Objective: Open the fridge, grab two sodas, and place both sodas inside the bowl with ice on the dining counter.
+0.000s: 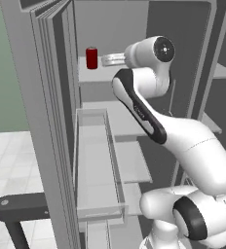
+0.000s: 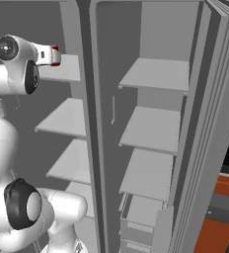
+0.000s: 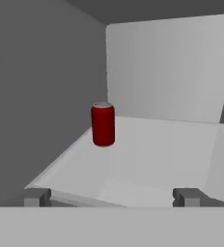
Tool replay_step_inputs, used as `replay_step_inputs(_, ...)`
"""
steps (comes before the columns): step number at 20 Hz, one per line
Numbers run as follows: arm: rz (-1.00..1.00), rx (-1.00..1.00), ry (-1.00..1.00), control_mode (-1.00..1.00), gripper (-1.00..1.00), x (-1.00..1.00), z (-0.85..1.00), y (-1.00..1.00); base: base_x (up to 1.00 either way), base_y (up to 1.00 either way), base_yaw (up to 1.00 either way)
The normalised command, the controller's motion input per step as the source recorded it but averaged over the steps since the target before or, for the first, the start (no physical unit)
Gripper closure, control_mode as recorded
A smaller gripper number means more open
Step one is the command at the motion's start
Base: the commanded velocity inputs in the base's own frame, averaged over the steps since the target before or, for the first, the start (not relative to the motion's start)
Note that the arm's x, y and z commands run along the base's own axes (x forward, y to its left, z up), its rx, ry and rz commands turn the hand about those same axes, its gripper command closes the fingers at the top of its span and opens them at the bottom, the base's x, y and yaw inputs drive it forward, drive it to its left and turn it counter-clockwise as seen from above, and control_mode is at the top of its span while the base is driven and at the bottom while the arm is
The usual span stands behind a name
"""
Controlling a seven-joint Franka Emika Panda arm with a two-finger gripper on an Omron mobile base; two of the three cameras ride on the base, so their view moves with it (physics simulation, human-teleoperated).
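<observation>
The fridge [image 1: 42,97] stands with both doors swung open, pale grey shelves bare inside [image 2: 156,74]. One red soda can [image 1: 91,58] with a silver top stands upright on an upper shelf of the left compartment; the hand view has it left of centre [image 3: 103,124]. My gripper [image 1: 106,60] reaches in at shelf height, just right of the can and short of it. It is open, its fingertips [image 3: 36,197] wide apart with nothing between them. A sliver of the red can [image 2: 55,49] peeks over the hand. A second soda, the bowl and the dining counter are out of view.
A clear bin [image 1: 98,160] hangs on the left door beside my arm. Shelves step down below [image 2: 67,118]. The centre divider [image 2: 89,123] splits the two compartments. A dark bar frame [image 1: 17,206] sits low on the left, and a reddish-brown cabinet [image 2: 220,217] low on the right.
</observation>
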Motion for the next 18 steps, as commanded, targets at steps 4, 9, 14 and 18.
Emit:
replay_step_inputs(4, 0.00, 0.00, 0.00, -1.00, -1.00, 0.48, 0.00, 0.24, 0.00, 0.00, 0.00)
replay_step_inputs(9, 0.00, 0.00, 0.00, -1.00, -1.00, 0.48, 0.00, 0.23, 0.00, 0.00, 0.00)
replay_step_inputs(14, 0.00, 0.00, 0.00, -1.00, -1.00, 0.47, 0.00, 0.17, 0.00, 0.00, 0.00)
replay_step_inputs(18, 0.00, 0.00, 0.00, -1.00, -1.00, 0.45, 0.00, 0.06, 0.00, 0.00, 0.00)
